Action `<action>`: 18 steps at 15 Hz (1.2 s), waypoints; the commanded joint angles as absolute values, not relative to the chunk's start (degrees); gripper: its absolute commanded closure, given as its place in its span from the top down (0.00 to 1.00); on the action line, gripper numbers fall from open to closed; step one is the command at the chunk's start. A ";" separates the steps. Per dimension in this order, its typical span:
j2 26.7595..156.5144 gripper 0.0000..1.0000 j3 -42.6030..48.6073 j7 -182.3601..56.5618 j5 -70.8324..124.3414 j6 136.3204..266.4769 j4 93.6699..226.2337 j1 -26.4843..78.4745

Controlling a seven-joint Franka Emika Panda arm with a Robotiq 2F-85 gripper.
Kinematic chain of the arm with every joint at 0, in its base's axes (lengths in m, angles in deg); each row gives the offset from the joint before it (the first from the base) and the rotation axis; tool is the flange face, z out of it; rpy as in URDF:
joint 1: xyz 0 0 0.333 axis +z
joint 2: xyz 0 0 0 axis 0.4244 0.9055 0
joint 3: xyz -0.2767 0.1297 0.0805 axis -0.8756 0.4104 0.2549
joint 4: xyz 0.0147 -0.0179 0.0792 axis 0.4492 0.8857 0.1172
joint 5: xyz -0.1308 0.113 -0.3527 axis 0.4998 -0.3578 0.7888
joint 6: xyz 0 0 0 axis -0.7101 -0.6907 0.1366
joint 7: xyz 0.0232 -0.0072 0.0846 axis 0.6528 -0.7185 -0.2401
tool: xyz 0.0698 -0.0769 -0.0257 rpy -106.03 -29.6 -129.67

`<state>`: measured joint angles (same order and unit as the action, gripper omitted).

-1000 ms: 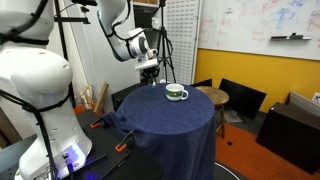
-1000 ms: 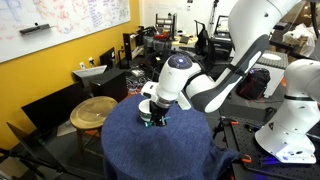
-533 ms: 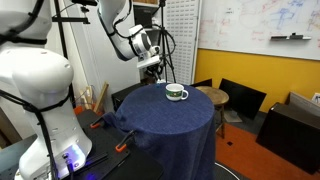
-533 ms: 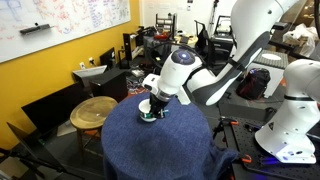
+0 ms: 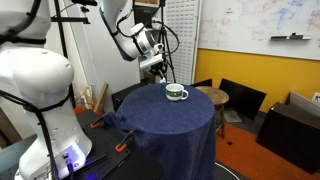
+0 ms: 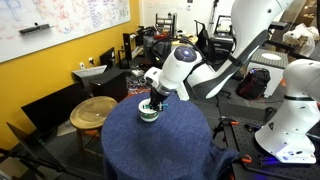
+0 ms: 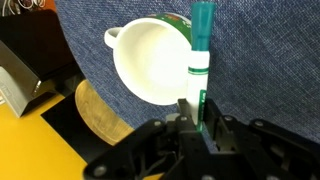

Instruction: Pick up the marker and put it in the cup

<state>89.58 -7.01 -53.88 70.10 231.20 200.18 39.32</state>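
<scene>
The cup is a squat white mug with a green band, standing on a round table under a blue cloth. In the wrist view I look down into its empty white inside. My gripper is shut on the marker, a green and white pen that points away along the cup's right rim. In an exterior view the gripper hangs above the table, just beside the cup. In another exterior view the gripper is right above the cup. The marker shows there as a small green piece in the gripper.
A round wooden stool stands close beside the table and also shows in the wrist view. A black chair and dark furniture stand beyond. The arm's white base and orange clamps are near the table's edge.
The gripper has risen a little with the marker in it and moved a little sideways. The cup has not moved.
</scene>
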 commanded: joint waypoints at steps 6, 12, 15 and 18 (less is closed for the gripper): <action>89.30 0.05 -11.57 -39.73 82.75 234.58 199.11 40.77; 90.10 0.05 -12.88 -31.55 90.69 237.01 197.52 40.60; 90.79 0.05 -13.39 -28.05 94.03 238.11 196.58 40.34; 91.98 0.05 -14.20 -24.35 97.68 240.17 195.27 40.07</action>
